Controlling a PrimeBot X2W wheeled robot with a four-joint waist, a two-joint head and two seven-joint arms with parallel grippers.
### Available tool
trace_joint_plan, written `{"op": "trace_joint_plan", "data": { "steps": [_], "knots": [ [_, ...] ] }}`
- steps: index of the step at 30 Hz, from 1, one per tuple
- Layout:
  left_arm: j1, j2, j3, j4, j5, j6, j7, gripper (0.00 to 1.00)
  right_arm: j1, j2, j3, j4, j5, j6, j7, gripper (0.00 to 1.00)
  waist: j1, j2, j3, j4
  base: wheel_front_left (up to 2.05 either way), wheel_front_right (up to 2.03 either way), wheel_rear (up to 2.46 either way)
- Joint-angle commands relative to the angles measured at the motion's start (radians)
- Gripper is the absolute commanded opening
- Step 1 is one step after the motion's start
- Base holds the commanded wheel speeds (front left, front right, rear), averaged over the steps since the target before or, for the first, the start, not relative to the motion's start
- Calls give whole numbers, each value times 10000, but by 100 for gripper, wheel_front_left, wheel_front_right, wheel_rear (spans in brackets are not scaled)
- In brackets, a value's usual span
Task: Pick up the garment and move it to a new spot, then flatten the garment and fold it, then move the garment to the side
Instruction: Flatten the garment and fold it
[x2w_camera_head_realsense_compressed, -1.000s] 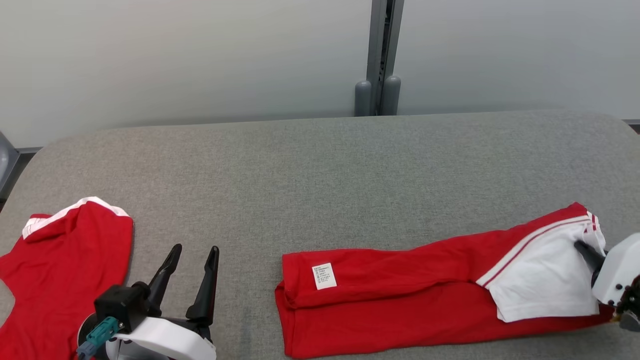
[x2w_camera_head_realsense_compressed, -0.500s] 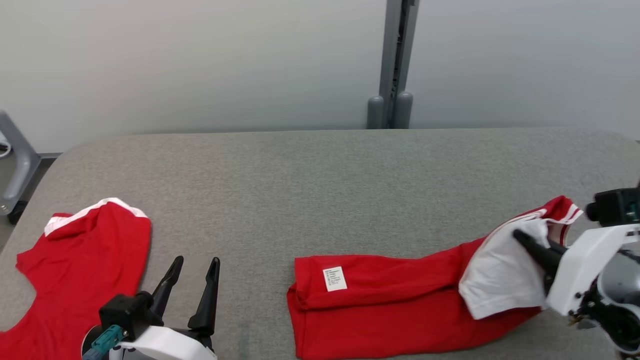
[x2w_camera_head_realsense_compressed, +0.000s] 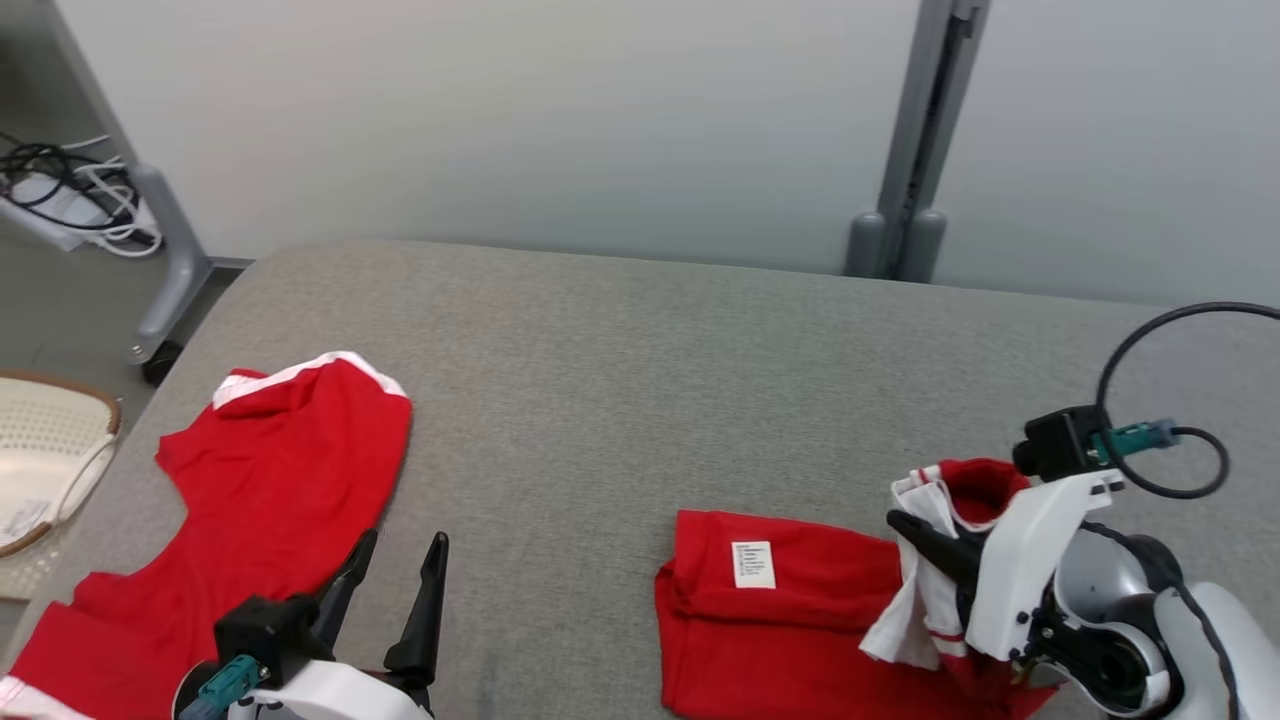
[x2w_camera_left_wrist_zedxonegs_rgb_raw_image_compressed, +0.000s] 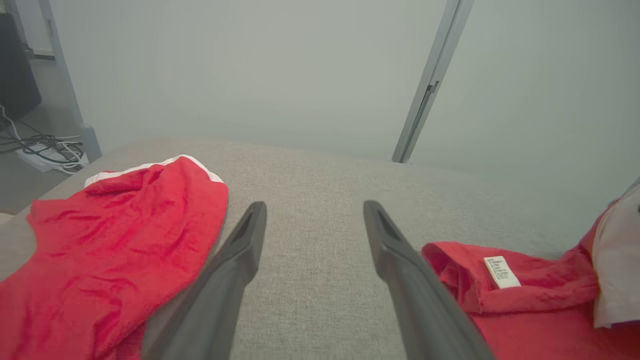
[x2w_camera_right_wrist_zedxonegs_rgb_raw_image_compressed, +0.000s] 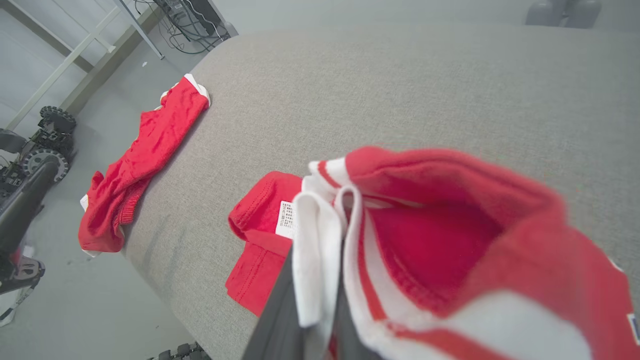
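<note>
A grey fabric-topped table (x2w_camera_head_realsense_compressed: 620, 370) bears a spare red shirt with white trim (x2w_camera_head_realsense_compressed: 270, 480) at eight o'clock. A cream woven basket (x2w_camera_head_realsense_compressed: 45, 440) sits at nine, tangled cables (x2w_camera_head_realsense_compressed: 60, 185) at ten, and a grey upright post (x2w_camera_head_realsense_compressed: 920, 140) at one.

Red garment (x2w_camera_head_realsense_compressed: 790, 620) (white-striped sleeve)

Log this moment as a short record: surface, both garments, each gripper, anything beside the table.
surface: grey fabric-covered table
folded garment: red, near right, white label facing up, white-trimmed end raised off the table
second garment: red, spread at near left
right gripper: shut on the folded garment's white end
left gripper: open, empty, between the garments
beside table: pale basket at the left edge
</note>
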Motion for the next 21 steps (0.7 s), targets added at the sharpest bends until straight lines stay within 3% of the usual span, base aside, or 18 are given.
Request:
{"op": "trace_joint_plan", "data": {
  "steps": [1,20,21],
  "knots": [
    [-116,13,-17,48,2,-83,11,100,-221,42,166,280,136,8,-100,0,0,0,-42,299,0,0,0],
    [-291,1,-84,367,-97,-160,41,100,-2090,544,2130,3657,1154,8,-675,0,0,0,-2,1383,0,0,0],
    [-282,6,-81,378,-97,-147,40,100,-2155,547,2229,3763,1207,8,-761,9,0,0,3,1396,0,0,0]
  ]
}}
